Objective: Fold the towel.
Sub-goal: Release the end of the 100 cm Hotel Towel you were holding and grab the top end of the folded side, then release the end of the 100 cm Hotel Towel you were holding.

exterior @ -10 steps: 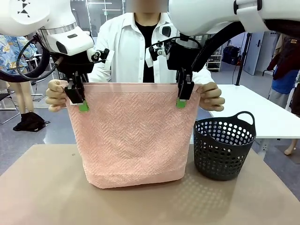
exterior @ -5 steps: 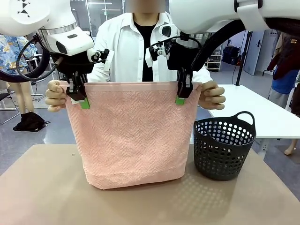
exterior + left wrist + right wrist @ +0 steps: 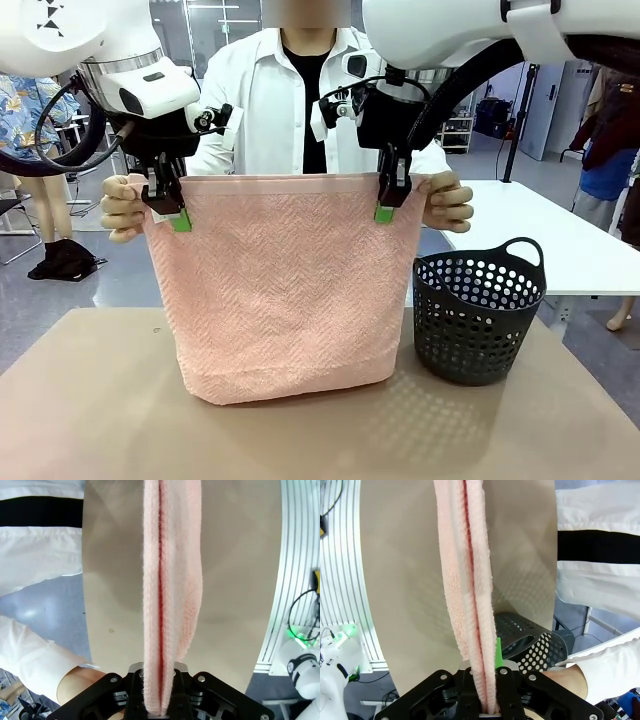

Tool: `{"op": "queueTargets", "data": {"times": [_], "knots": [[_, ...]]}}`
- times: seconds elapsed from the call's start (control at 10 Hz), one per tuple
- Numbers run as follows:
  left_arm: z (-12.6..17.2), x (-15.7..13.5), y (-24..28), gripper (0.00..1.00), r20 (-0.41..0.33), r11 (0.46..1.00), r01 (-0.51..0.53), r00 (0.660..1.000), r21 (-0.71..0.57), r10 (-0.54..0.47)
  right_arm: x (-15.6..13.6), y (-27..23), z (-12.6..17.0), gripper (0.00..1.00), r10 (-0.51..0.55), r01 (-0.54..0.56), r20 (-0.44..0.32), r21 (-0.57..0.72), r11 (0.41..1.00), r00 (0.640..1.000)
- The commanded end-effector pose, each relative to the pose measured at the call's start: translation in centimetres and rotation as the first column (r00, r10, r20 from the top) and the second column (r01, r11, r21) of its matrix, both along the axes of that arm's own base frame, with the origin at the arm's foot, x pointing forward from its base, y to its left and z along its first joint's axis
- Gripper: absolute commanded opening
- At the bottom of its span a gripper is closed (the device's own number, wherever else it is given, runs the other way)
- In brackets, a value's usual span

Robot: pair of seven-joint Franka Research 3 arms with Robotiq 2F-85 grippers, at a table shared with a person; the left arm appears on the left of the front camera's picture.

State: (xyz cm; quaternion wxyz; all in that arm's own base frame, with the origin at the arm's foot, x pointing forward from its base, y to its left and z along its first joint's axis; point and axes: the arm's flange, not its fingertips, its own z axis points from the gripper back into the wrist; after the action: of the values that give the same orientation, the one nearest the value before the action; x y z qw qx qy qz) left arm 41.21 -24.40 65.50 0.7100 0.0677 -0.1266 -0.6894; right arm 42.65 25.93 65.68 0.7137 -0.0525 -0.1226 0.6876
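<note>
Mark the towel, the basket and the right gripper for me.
towel (image 3: 280, 290): front view, middle of its hanging herringbone face.
black basket (image 3: 470, 335): front view, perforated side wall.
right gripper (image 3: 386, 205): front view, between its fingertips, at the towel's top edge.

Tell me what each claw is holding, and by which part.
Both hold the towel by its top edge: left claw near one upper corner, right claw near the other. The person's hands grip the corners themselves.

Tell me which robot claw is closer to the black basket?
Right. The right gripper pinches the towel just above-left of the basket; the left gripper pinches the towel at its far end, farther away.
</note>
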Motion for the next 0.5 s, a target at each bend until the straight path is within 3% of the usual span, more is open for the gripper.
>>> {"op": "queueTargets", "data": {"times": [0.0, 0.4], "knots": [[0.0, 0.03, 0.06, 0.0, 0.0, 1.0, -0.001, 1.0, 0.0, 0.001, 0.05, -0.1, 0.01, 0.0, -0.002, 0.002, 0.0, 0.0, 1.0, 1.0], [0.0, 0.03, 0.06, 0.0, 0.0, 1.0, -0.001, 1.0, 0.0, 0.001, 0.05, -0.1, 0.01, 0.0, -0.002, 0.002, 0.0, 0.0, 1.0, 1.0]]}}
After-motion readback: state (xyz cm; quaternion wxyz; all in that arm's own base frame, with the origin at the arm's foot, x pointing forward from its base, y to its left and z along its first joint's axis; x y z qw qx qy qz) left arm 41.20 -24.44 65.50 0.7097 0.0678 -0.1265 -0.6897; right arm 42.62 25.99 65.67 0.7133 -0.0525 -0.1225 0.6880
